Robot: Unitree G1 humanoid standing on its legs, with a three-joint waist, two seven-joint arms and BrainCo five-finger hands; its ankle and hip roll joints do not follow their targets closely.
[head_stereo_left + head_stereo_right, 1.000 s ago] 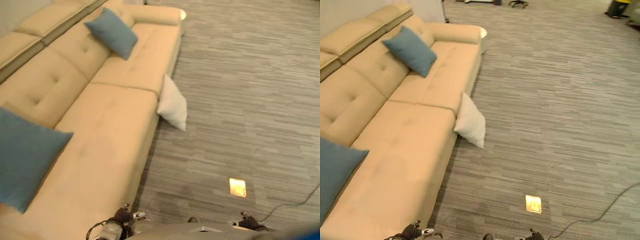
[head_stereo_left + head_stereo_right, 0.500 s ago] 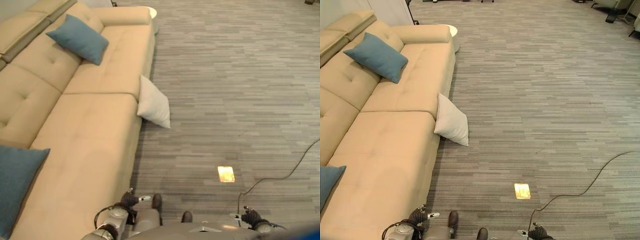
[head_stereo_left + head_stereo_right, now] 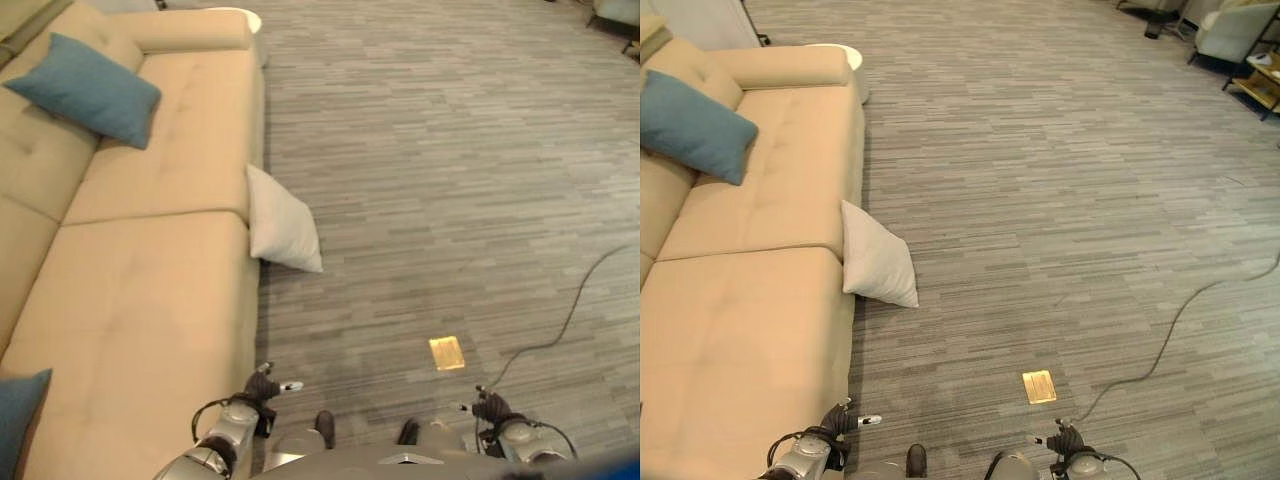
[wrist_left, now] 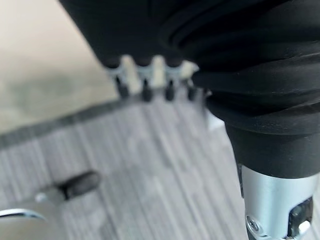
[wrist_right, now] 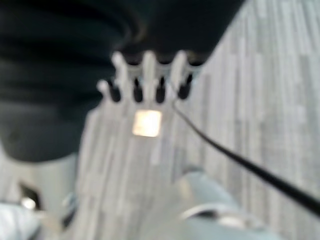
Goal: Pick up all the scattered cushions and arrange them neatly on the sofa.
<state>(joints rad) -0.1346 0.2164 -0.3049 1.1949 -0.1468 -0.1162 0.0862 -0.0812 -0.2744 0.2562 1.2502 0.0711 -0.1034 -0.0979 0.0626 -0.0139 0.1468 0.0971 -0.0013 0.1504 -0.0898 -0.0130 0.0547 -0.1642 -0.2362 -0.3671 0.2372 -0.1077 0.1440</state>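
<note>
1. Your left hand hangs low at the sofa's front edge, over the grey striped floor. In the left wrist view its fingers run straight in a row with the thumb set apart, so the fingers are apart and hold nothing.
2. Your right hand hangs low on the other side, also over the floor. In the right wrist view its fingers are straight and spread, empty.
3. The white cushion is the one off the sofa: it stands on the floor, leaning against the sofa's front face where the two seat sections meet. It lies well ahead of your left fingers and apart from both hands.
4. A blue cushion rests on the far seat against the backrest, well beyond the white one from your fingers.
5. A corner of a second blue cushion shows on the near seat, out to the side of your left fingers, toward the backrest.
6. A small brass floor plate sits in the floor just ahead of your right fingers; the right wrist view shows it past the fingertips.
7. A round white side table peeks out past the sofa's far armrest.
8. A grey cable trails across the floor ahead of your right fingers.
</note>
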